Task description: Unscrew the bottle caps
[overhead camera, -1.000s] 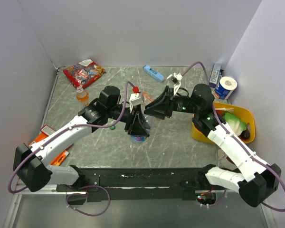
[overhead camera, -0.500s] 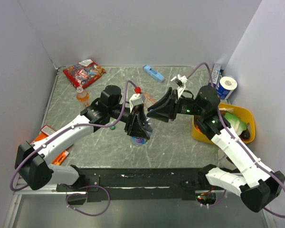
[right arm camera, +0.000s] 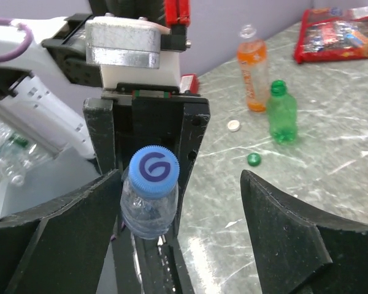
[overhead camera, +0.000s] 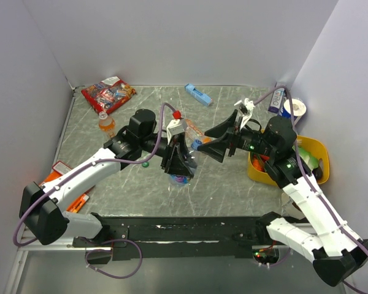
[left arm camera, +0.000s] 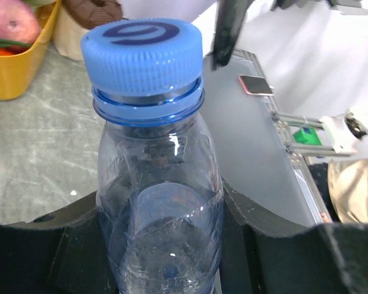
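Over the middle of the marble-patterned table (overhead camera: 233, 184), the left arm (overhead camera: 86, 174) stretches in from the near left corner. Its left gripper (overhead camera: 178, 163) is clamped around the body of a clear bottle (left arm camera: 159, 202), held above the surface. The right arm (overhead camera: 306, 196) bends in from the opposite side, passing over a yellow bin (overhead camera: 321, 153). It levels the right gripper (overhead camera: 210, 144) at the bottle's top, jaws spread wide.

The left wrist camera shows the grip closely. Black fingers (left arm camera: 55, 257) press both sides of the bottle's lower half. The ribbed blue cap (left arm camera: 142, 52), marked with a dark swirl, sits slightly above the neck ring.

The right wrist camera looks straight at that cap between its own parted fingers (right arm camera: 288, 239). The cap lies nearer one finger than the other; contact cannot be told. This view also shows what the left wrist camera does not. An orange bottle (right arm camera: 253, 67) and a green bottle (right arm camera: 281, 113) stand near each other, necks open. A white cap (right arm camera: 233, 125) and a green cap (right arm camera: 253, 160) lie loose on the table beside them.
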Controlling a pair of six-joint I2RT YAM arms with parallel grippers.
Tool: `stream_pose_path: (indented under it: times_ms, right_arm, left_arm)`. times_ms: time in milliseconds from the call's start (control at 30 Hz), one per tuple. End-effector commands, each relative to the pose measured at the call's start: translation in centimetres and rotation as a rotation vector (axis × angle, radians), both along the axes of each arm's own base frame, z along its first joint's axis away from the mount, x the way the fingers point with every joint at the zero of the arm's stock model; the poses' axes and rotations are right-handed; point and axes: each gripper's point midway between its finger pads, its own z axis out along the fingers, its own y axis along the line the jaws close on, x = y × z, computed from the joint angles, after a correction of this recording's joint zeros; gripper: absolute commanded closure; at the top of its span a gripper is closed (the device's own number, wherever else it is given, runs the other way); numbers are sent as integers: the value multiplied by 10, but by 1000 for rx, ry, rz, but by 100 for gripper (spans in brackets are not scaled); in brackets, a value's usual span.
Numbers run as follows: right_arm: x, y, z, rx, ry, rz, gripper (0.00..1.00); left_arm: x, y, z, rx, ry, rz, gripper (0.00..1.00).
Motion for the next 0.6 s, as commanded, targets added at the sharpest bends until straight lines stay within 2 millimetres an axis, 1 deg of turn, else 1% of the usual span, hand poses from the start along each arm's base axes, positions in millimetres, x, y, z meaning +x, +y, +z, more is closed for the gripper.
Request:
stream_pose_path:
  times_ms: [0,33,67,100,133,167,200,267,300,333,400,433,500,533,567]
  right_arm:
    - [17,-19,24,43,-14,-198,15]
    - [18,-26,26,53,54,-253,16]
    - [22,-31,28,61,82,-308,17]
    - [29,-38,27,64,104,-379,20]
    - [30,-42,33,80,120,-411,21]
    - [30,-44,29,74,143,-438,22]
    - [32,-45,31,82,143,-463,24]
    - [33,-40,28,84,158,-463,25]
    - [34,-38,26,82,169,-461,27]
    - [36,-31,22,72,185,-448,27]
    - [36,-23,22,68,188,-430,29]
    - [38,-16,19,56,196,-424,30]
    - [39,-10,21,46,201,-422,30]
    - [43,-7,15,24,214,-431,31]
    - [44,-5,13,13,221,-448,31]
  left_arm:
    - [26,-6,11,5,-102,156,46]
    - [39,-7,8,30,-114,228,47]
    - [60,-7,2,67,-135,345,48]
    - [69,-6,-4,100,-147,398,48]
    - [77,-5,-7,124,-157,444,48]
    - [80,-5,-10,141,-168,480,48]
    - [93,-2,-15,172,-194,561,48]
    - [96,-3,-18,190,-218,607,48]
    - [101,-1,-21,204,-227,646,48]
    - [102,-1,-21,207,-233,658,48]
    - [102,-2,-23,217,-233,671,49]
    - [104,-2,-23,220,-234,684,49]
    - [105,-3,-25,224,-235,688,49]
    - [105,-2,-25,228,-235,692,49]
    - [105,-3,-25,230,-237,695,49]
